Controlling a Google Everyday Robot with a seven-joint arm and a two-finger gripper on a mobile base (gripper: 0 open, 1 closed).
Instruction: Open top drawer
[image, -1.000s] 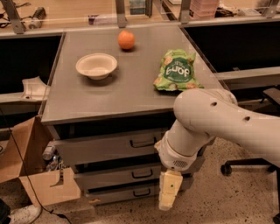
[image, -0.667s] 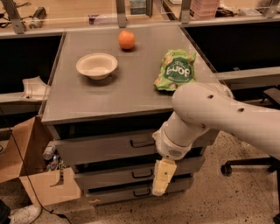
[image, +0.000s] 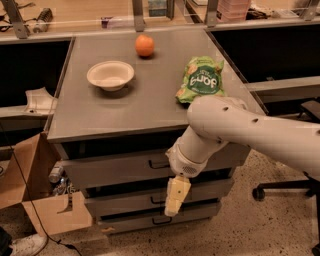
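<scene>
The top drawer (image: 115, 170) is a wide grey metal front just under the grey cabinet top, with a small dark bar handle (image: 159, 163) at its centre; it stands closed. Two shorter grey drawer fronts (image: 130, 200) lie below it. My gripper (image: 176, 196) hangs from the white arm in front of the drawers, its pale yellow fingers pointing down, just right of and below the top drawer's handle, over the middle drawer front. It holds nothing that shows.
On the cabinet top (image: 125, 110) stand a white bowl (image: 110, 75), an orange (image: 144, 45) and a green snack bag (image: 201, 80). A cardboard box (image: 40, 200) sits on the floor at the left. An office chair base (image: 290, 187) is at the right.
My arm and gripper have moved left and a little up, from right of the drawers' centre to near the top drawer's handle. The drawers have not moved.
</scene>
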